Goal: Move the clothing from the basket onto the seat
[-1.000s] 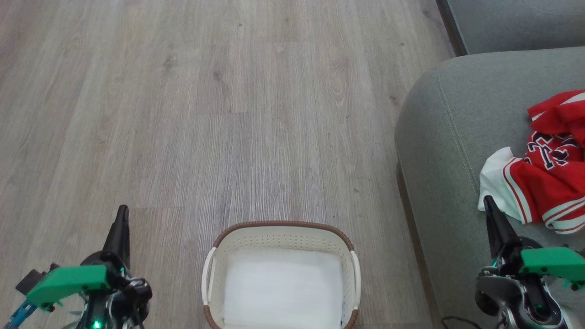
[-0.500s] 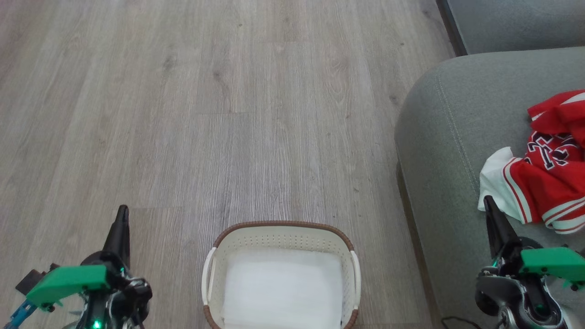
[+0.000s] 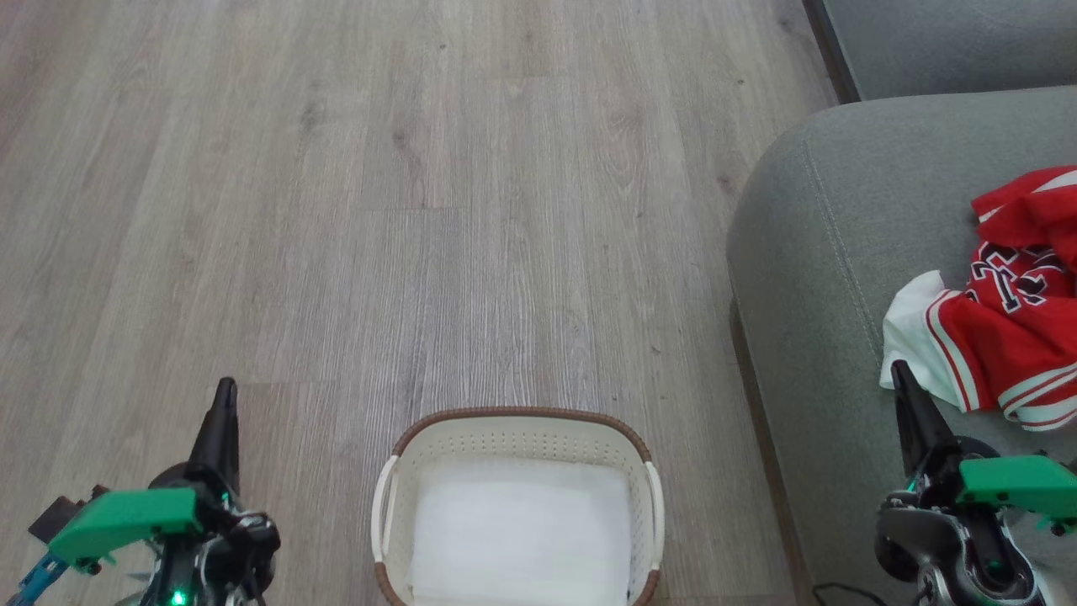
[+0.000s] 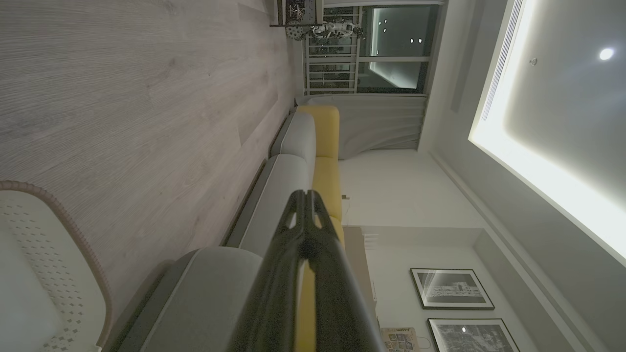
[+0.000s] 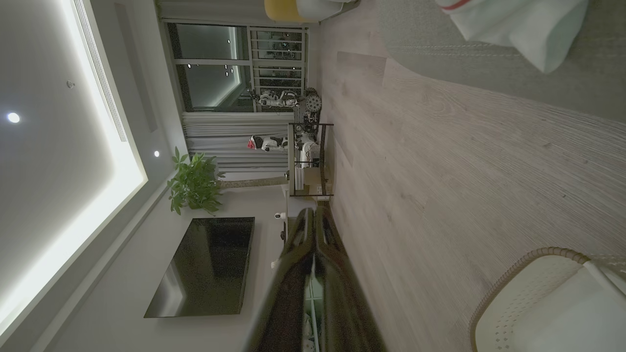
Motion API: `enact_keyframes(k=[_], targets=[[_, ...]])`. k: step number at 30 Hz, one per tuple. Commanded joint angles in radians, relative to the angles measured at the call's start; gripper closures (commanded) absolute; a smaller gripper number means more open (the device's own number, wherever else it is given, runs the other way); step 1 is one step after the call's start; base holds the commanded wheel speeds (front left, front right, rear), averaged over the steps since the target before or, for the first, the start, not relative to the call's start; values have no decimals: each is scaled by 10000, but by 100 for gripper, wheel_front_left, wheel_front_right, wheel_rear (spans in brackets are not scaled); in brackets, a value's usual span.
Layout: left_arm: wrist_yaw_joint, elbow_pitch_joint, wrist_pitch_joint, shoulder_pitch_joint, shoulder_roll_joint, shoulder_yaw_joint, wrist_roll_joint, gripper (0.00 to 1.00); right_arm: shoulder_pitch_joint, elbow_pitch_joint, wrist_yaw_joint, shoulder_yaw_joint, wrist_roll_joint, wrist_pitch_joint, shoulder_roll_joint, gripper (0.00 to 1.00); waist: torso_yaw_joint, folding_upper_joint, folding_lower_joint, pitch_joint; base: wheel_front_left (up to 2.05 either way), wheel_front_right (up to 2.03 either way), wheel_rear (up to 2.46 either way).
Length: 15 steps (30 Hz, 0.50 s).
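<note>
The red clothing (image 3: pixel 1022 328) lay crumpled on the grey-green seat (image 3: pixel 824 219), its black-and-white outlined numerals too folded to read. The basket (image 3: pixel 522 418) stood on the floor with a white liner sheet (image 3: pixel 522 539) inside. The left gripper (image 3: pixel 225 387) and the right gripper (image 3: pixel 898 369) were both closed, holding nothing.

On the crumpled red mesh garment with white-and-red striped trim (image 3: pixel 1014 337), at the right edge of the head view, there were black figures outlined in white, printed on the red cloth. The folds broke them up, so I could not tell which digits they were. At the bottom edge of the left wrist view, right of centre, a pale printed sheet (image 4: pixel 402 337) carried a dark heading, too small and blurred to read.
</note>
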Motion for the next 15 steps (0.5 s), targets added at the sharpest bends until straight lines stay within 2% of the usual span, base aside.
enact_keyframes(k=[1, 15], targets=[[-67, -361, 77, -494, 79, 365, -24, 100, -505, -326, -2, 174, -50, 81, 57, 100, 0, 0, 0, 0, 0, 0, 0], [-67, -362, 77, -493, 79, 364, -24, 100, -507, -325, -2, 157, -64, 95, 69, 100, 0, 0, 0, 0, 0, 0, 0]])
